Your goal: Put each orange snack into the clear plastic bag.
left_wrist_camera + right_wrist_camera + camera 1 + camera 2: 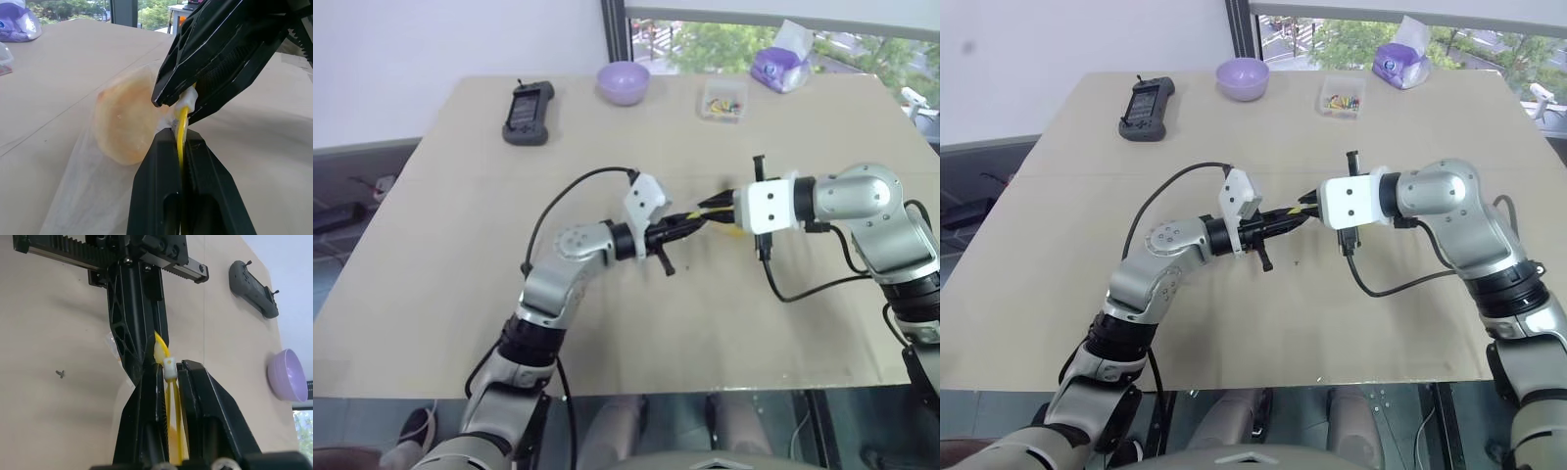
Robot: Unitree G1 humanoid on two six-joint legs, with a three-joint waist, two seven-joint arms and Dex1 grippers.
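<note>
The clear plastic bag hangs just above the table's middle, held by its yellow zip strip. Through the plastic I see the orange snack inside the bag. My left gripper is shut on the zip strip. My right gripper comes in from the opposite side and is shut on the same strip, at its small white slider. The two grippers meet tip to tip over the table's centre, left gripper and right gripper. From the head views most of the bag is hidden behind the fingers.
At the table's far edge stand a purple bowl, a small clear box of colourful bits and a purple tissue pack. A black handheld controller lies at the far left. A seam crosses the tan table.
</note>
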